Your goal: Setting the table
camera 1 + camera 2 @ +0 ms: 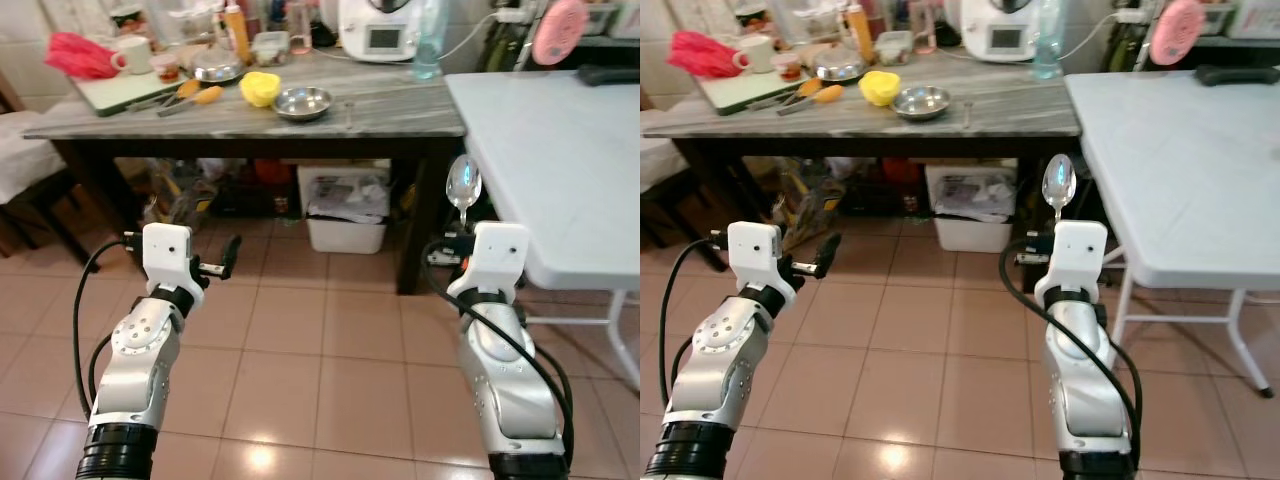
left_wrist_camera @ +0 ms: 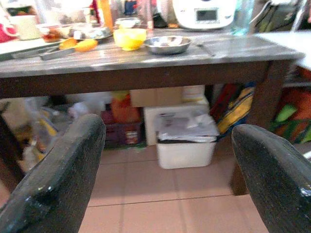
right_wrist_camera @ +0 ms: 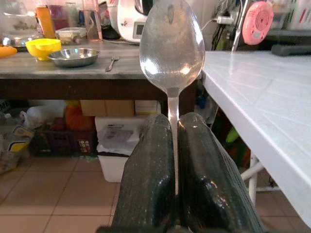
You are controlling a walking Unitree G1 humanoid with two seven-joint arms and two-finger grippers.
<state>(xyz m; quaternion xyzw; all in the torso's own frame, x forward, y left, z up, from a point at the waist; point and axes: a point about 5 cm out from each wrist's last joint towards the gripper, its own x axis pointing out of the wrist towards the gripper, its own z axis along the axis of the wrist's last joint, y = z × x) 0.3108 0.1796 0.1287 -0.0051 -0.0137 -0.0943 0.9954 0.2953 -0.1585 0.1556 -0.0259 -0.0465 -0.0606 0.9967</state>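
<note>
One spoon (image 3: 171,46) upright, right pincer (image 3: 176,160) clamped.

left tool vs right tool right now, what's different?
Left tool is open, fingers wide apart, holding nothing; right tool is shut on a spoon, bowl upward. Both tools point forward toward the tables. Shared: both are raised before the robot over the tiled floor, short of the white table.

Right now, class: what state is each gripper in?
Left gripper: jaws open, holding nothing.
Right gripper: jaws shut on the spoon, bowl upward.
</note>
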